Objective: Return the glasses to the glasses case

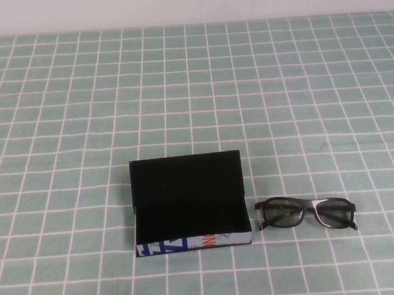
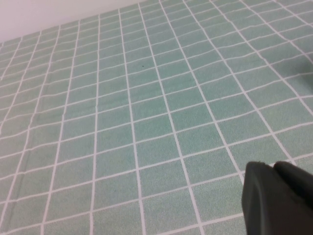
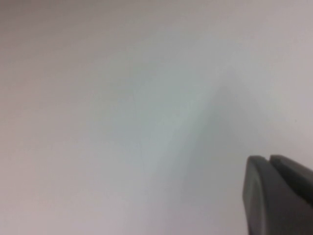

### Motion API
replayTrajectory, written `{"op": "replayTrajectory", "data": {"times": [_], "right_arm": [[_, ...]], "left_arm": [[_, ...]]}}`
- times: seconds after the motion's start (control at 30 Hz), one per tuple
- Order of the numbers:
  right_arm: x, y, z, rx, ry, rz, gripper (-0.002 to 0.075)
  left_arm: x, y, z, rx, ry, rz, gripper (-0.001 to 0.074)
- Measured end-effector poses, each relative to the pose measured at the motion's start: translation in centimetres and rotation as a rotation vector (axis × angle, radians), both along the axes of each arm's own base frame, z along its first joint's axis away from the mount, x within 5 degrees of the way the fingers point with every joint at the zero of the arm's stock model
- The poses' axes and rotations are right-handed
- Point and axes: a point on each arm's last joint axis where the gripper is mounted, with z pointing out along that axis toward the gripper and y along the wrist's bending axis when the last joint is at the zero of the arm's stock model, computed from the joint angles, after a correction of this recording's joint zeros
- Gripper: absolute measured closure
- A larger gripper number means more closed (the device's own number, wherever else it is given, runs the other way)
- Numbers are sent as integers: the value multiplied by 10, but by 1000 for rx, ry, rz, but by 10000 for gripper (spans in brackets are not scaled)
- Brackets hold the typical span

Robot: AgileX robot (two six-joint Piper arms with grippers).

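Open glasses case (image 1: 188, 204) and glasses (image 1: 306, 213) at its 3 o'clock, apart; table (image 1: 280, 79) elsewhere bare. Left gripper (image 2: 276, 196) over cloth, right gripper (image 3: 279, 196) apparently facing wall.

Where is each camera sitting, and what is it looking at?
High view: raised on the robot's side, looking down at the open glasses case, glasses and checked cloth; no arm shows.
Left wrist view: on the left arm, facing bare cloth; left gripper at the corner.
Right wrist view: on the right arm, facing a blank pale surface; right gripper at the corner.
Shared: high and left wrist views show the cloth.

Green tablecloth (image 1: 77, 95) with white grid lines, plain pale wall (image 1: 185, 1) behind.
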Motion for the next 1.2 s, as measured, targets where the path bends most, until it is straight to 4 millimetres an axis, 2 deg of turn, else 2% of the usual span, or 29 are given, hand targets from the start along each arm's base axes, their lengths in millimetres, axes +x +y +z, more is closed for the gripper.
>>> {"op": "replayTrajectory", "data": {"times": [0.1,0.23,0.37,0.5,0.6,0.67,0.83,0.93,1.1,1.2], "right_arm": [[-9,0,39,4,54,2,739],[2,0,88,-9,202,-17,739],[49,-5,123,-29,536,-68,739],[98,-11,138,-43,886,-117,739],[136,-8,133,-67,1064,-97,739],[161,-3,123,-121,1154,-78,739],[191,12,105,-327,1258,-16,739],[210,26,88,-481,1347,41,739],[248,58,37,-907,1556,178,739],[259,79,10,-1251,1584,343,739]], "left_arm": [[0,0,0,0,0,0,737],[0,0,0,0,0,0,737],[0,0,0,0,0,0,737],[0,0,0,0,0,0,737],[0,0,0,0,0,0,737],[0,0,0,0,0,0,737],[0,0,0,0,0,0,737],[0,0,0,0,0,0,737],[0,0,0,0,0,0,737],[0,0,0,0,0,0,737]]}}
